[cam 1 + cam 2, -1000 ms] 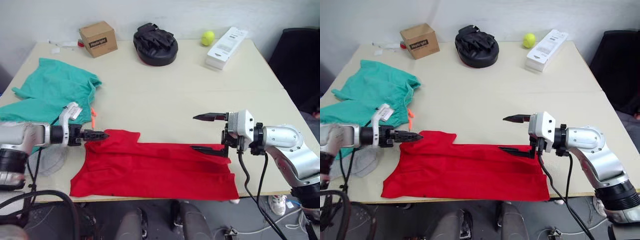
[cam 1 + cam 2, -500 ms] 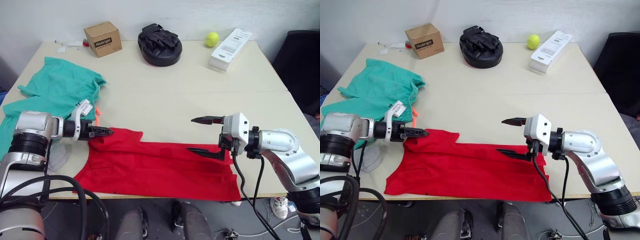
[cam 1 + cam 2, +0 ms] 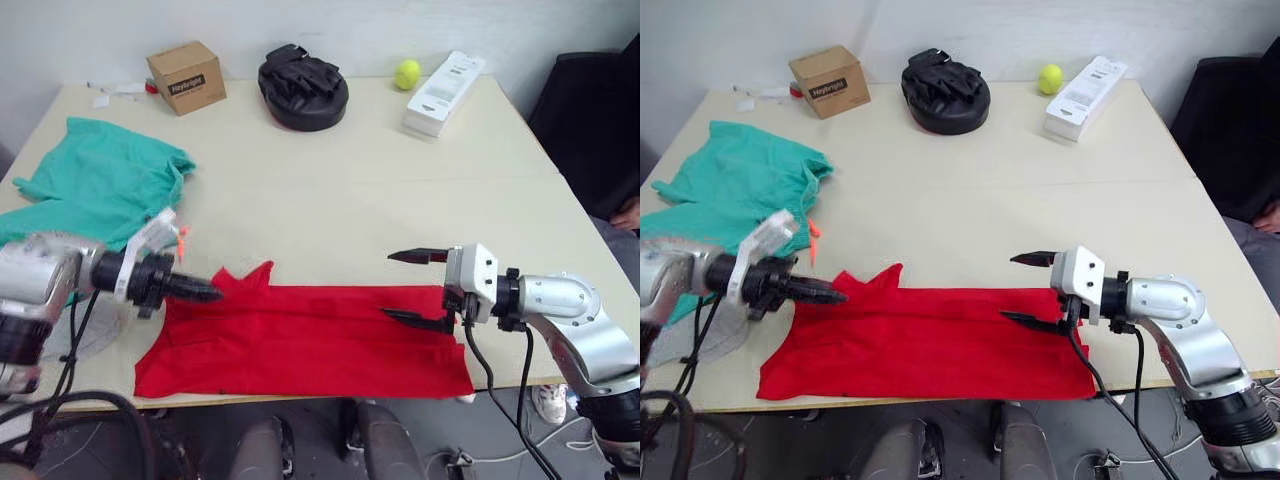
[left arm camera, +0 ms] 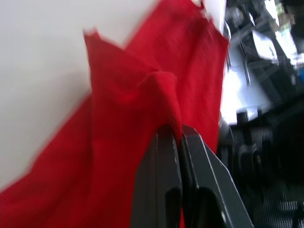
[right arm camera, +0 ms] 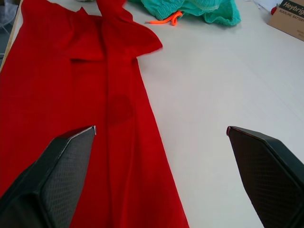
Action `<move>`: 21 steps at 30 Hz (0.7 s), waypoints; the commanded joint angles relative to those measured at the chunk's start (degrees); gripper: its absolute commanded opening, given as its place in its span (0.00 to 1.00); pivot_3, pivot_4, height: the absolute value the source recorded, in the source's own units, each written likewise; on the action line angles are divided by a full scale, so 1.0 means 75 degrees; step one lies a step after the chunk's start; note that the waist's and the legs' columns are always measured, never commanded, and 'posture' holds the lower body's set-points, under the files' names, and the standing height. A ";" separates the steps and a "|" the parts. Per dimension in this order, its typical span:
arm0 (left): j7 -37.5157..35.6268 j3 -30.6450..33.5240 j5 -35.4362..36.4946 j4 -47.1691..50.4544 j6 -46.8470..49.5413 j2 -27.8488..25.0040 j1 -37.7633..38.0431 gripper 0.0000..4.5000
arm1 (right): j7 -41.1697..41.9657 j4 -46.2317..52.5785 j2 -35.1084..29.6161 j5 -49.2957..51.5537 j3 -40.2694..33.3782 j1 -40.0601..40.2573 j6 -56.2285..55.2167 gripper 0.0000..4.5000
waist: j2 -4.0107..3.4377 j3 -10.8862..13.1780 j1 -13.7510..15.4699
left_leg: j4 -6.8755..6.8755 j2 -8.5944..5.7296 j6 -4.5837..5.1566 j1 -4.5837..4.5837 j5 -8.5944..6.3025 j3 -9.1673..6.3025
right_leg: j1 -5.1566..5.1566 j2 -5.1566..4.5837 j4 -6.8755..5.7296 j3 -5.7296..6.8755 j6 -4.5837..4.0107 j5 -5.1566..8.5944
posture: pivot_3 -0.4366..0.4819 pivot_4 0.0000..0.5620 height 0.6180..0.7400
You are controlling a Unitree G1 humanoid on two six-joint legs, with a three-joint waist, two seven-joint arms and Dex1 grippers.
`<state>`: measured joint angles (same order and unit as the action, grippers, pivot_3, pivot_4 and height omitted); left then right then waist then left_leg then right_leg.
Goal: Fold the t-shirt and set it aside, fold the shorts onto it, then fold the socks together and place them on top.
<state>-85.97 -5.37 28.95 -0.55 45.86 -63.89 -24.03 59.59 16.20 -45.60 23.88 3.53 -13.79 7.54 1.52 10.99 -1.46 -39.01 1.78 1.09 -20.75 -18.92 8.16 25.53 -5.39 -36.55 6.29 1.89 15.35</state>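
Along the near table (image 3: 330, 200) edge we see the t-shirt (image 3: 310, 340) lying as a long red band. Left gripper (image 3: 212, 293) is pinched tight on a raised fold of the tee at its left end. Right gripper (image 3: 415, 288) is spread wide, its lower finger hovering above the tee's right end. We note the shorts (image 3: 95, 190) crumpled at far left, orange drawstring (image 3: 184, 238) showing.

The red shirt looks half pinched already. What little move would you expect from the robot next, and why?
Probably the left pincer should carry its raised fold over onto the t-shirt and let go. The right pincer's fingers stand open, one above the hem end and one low at the cloth, while the left pincer is already shut on a raised fold at the other end. Laying that part over would help it fold.
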 commanded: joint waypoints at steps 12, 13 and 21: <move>0.0206 0.0601 -0.0973 0.0269 -0.3030 -0.0507 0.1910 0.02 | 0.0338 -0.0104 0.0176 -0.0376 0.0017 -0.0067 -0.0257 1.00 | -0.0003 0.0002 0.0176 | 0.0002 -0.0001 0.0027 -0.0015 -0.0033 -0.0010 | 0.0007 -0.0010 0.0012 0.0011 -0.0003 0.0001 | 0.48 0.27 1.00; 0.0170 0.0655 -0.0890 0.0336 -0.2927 -0.0538 0.1973 0.02 | 0.0346 -0.0118 0.0204 -0.0355 0.0013 -0.0117 -0.0204 1.00 | -0.0003 0.0002 0.0176 | 0.0002 -0.0001 0.0028 -0.0018 -0.0033 -0.0010 | 0.0008 -0.0010 0.0012 0.0012 -0.0003 0.0001 | 0.48 0.27 1.00; -0.0126 0.1843 0.0179 0.0587 -0.1567 -0.0989 0.2471 0.42 | 0.0315 0.0063 0.0416 -0.0227 0.0087 -0.0407 0.0383 1.00 | -0.0004 0.0003 0.0163 | 0.0000 0.0003 0.0027 -0.0035 -0.0032 -0.0015 | 0.0020 -0.0004 0.0013 0.0024 -0.0001 0.0001 | 0.48 0.27 1.00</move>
<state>-85.93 4.75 27.70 2.19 31.76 -69.81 -5.66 61.82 14.98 -42.64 20.99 4.27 -15.86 10.10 1.49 11.01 -0.24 -39.02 1.81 1.29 -21.03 -19.16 8.03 25.68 -5.43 -36.45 6.49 1.88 15.35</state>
